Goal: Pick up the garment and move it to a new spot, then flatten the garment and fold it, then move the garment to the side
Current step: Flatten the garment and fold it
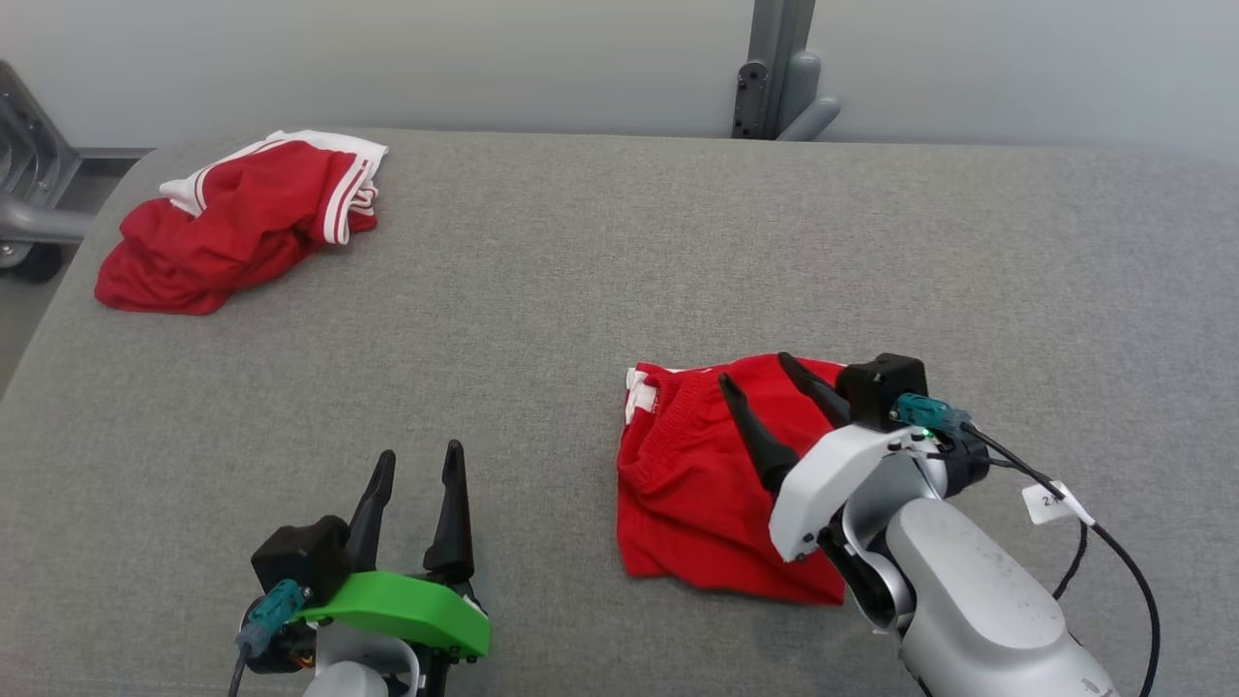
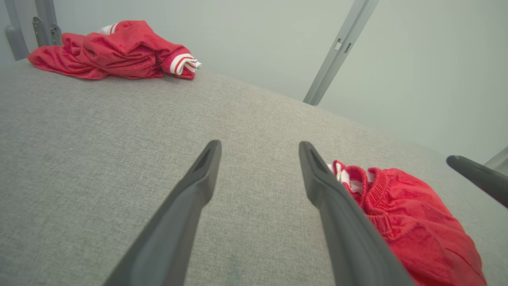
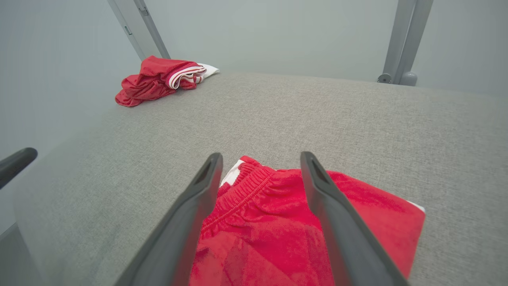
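The garment (image 1: pixel 697 484) is a pair of red shorts with a white trim, lying folded on the grey table, right of centre and near the front. My right gripper (image 1: pixel 755 373) hovers just over its far part, open, with nothing between the fingers. In the right wrist view the gripper (image 3: pixel 261 155) points over the elastic waistband of the garment (image 3: pixel 270 222). My left gripper (image 1: pixel 420 450) stands open near the front edge, left of the garment and apart from it. The left wrist view has the left gripper (image 2: pixel 260 143) over bare cloth, with the garment (image 2: pixel 416 222) to its right.
A second red garment with white stripes (image 1: pixel 237 218) lies crumpled at the table's far left corner. The table (image 1: pixel 581 290) is covered in grey fabric. A grey metal post (image 1: pixel 774 68) stands behind its far edge, and a grey frame (image 1: pixel 29 184) is at the left.
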Controlling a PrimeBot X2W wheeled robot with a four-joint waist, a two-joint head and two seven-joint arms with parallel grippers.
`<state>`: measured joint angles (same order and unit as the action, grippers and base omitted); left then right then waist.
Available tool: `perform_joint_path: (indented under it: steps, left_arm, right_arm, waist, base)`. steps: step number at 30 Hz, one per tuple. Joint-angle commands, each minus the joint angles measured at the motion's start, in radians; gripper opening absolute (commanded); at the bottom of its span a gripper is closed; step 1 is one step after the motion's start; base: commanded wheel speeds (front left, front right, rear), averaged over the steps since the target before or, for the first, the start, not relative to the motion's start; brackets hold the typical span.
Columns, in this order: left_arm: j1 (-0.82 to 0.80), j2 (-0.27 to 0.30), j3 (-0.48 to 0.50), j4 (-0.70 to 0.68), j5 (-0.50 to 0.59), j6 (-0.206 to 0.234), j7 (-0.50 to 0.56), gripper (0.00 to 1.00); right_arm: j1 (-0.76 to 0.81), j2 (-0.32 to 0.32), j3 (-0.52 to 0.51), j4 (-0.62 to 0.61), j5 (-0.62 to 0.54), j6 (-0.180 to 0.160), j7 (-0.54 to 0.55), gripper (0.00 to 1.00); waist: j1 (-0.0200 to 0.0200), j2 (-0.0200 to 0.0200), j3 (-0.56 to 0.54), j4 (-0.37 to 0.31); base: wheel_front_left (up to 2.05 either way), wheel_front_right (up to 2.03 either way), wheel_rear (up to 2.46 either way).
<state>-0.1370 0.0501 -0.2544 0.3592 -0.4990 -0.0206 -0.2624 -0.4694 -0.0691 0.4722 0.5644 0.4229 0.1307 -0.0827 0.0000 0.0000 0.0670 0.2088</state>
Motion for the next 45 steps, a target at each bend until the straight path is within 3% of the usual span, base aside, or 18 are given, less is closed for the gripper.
perform_joint_path:
  steps: [1, 13, 23, 34, 45]
  left_arm:
    - [0.004, 0.001, -0.001, -0.005, 0.007, 0.0, -0.003, 1.0]
    - [0.012, 0.001, -0.006, -0.02, 0.046, 0.011, -0.003, 1.0]
    - [0.066, 0.002, 0.023, -0.053, 0.105, 0.028, -0.003, 1.0]
    - [0.133, 0.004, 0.057, -0.09, 0.141, 0.019, -0.003, 1.0]
    - [0.141, 0.002, 0.061, -0.091, 0.162, 0.012, -0.003, 1.0]
  right_arm:
    - [0.025, -0.003, -0.021, -0.01, -0.018, 0.0, -0.016, 1.0]
    - [0.199, 0.009, -0.31, -0.198, -0.229, 0.0, -0.12, 1.0]
    - [0.391, 0.018, -0.452, -0.366, -0.248, 0.0, -0.162, 1.0]
    - [0.516, 0.018, -0.495, -0.468, -0.217, 0.0, -0.176, 1.0]
    - [0.542, 0.018, -0.498, -0.477, -0.202, 0.0, -0.171, 1.0]
  waist:
    - [0.0, 0.0, -0.013, -0.022]
    - [0.0, 0.0, -0.041, -0.096]
    - [0.0, 0.0, -0.067, -0.102]
    - [0.0, 0.0, -0.088, -0.097]
    - [0.0, 0.0, -0.098, -0.092]
  base:
    - [0.0, 0.0, 0.0]
    - [0.0, 0.0, 0.0]
    - [0.0, 0.0, 0.0]
    - [0.0, 0.0, 0.0]
    - [0.0, 0.0, 0.0]
